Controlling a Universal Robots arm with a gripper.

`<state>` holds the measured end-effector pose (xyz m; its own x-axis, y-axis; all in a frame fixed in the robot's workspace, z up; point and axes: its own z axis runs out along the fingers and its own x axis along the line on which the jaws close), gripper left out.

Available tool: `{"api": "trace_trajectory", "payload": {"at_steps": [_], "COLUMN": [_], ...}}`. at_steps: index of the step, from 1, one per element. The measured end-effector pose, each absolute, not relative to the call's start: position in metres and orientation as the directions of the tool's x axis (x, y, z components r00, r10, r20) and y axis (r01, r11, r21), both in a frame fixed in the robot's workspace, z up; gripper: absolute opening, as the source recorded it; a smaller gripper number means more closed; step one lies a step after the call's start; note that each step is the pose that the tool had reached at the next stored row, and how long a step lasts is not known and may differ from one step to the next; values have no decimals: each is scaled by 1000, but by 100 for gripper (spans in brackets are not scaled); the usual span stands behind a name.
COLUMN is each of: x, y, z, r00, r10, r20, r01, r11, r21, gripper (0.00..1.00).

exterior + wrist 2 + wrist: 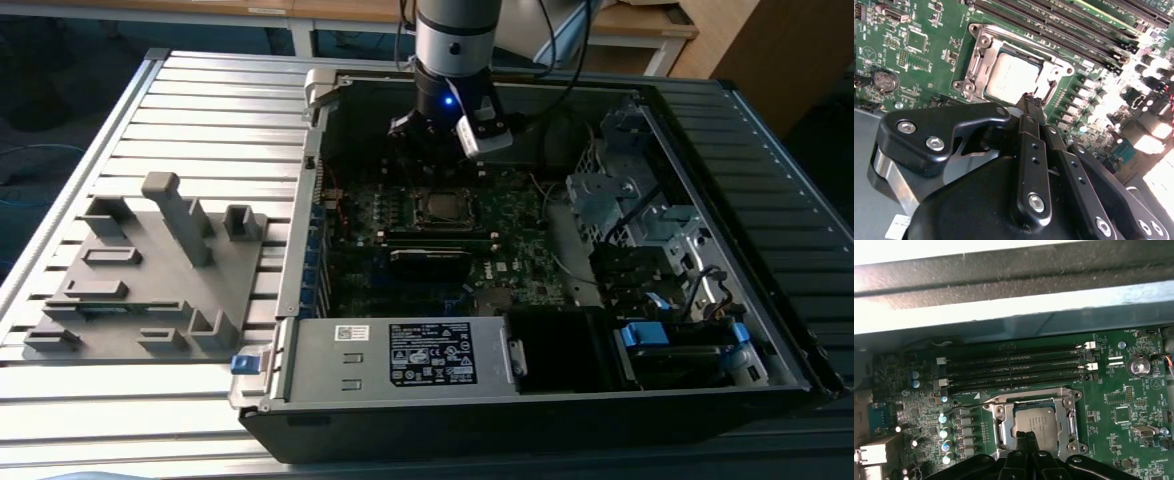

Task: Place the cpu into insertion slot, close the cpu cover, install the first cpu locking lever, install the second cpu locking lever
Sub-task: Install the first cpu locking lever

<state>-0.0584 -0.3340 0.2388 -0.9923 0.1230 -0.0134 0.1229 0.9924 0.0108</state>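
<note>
The cpu (1013, 78) (1035, 421) lies flat in the insertion slot (441, 207) on the green motherboard, its silver-grey top showing. The silvery cpu cover (977, 64) (1003, 429) lies down around it as a frame with screws at its corners. In both wrist views my gripper (1029, 101) (1027, 436) is shut with nothing between its black fingers, and its tips hover at the edge of the socket, over the cpu's rim. In the exterior view the gripper (434, 152) hangs inside the open computer case, just behind the socket.
Long black memory slots (1014, 371) run beside the socket. Capacitors (946, 432) and a coin battery (1139, 365) stand on the board. The case walls (747, 240), drive cages and power supply (427, 355) hem the board in. A grey fixture (147, 270) sits at the exterior view's left.
</note>
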Motion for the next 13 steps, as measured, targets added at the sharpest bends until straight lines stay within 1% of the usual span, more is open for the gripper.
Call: {"api": "trace_trajectory", "payload": {"at_steps": [13], "x": [-60], "y": [-334], "z": [243], "r00": [-992], "r10": [123], "r20": [-13], "r01": [123], "r11": [992], "r21": [12], "gripper": [10]}}
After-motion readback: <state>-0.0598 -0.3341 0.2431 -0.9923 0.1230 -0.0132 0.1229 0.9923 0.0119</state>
